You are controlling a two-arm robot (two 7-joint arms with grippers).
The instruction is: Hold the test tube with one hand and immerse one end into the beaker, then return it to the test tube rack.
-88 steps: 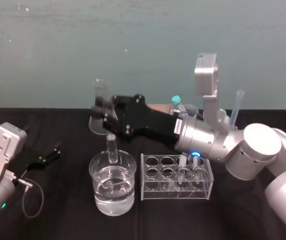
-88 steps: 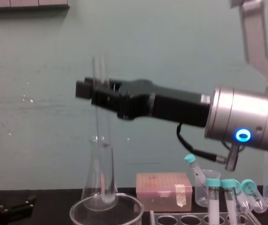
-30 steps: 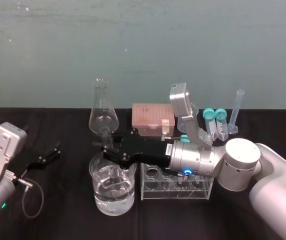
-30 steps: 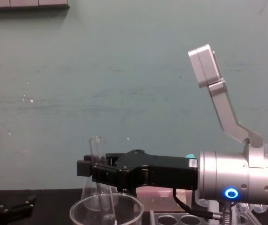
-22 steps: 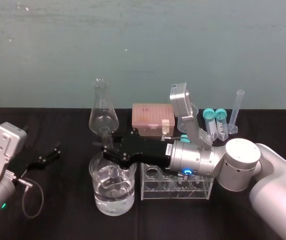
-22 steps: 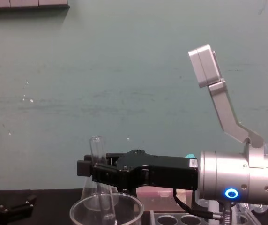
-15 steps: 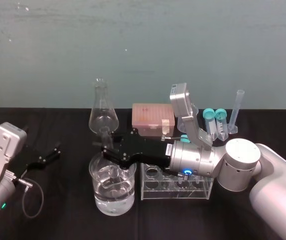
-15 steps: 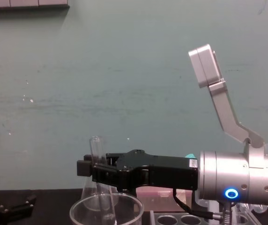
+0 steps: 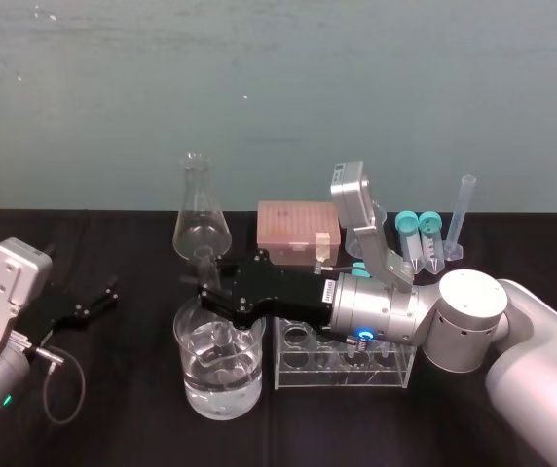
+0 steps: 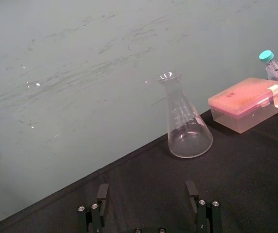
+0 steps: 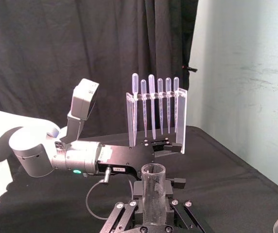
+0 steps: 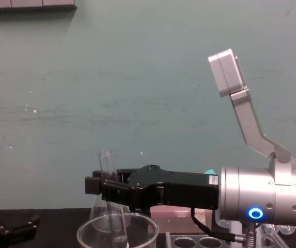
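Head: our right black two-fingered gripper point(image 9: 204, 289) clenched the long slim clear glass test tube point(image 9: 205, 263) nearly upright in the wide clear glass beaker point(image 9: 185, 375), half full of clear liquid point(image 9: 222, 387), left of the whitish plastic rack point(image 9: 400, 362).
Left wrist: our left gripper point(image 10: 147, 204) gaped, empty.
Right wrist: tube looked empty.
Chest: its lower end sat inside the beaker.
Handling: light, slick, brittle, we judged; grip high, gently.

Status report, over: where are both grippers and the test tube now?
Right gripper shut on test tube, upright, lower end inside beaker. Left gripper open, parked at left. Nothing blocking; test tube rack right beside beaker.
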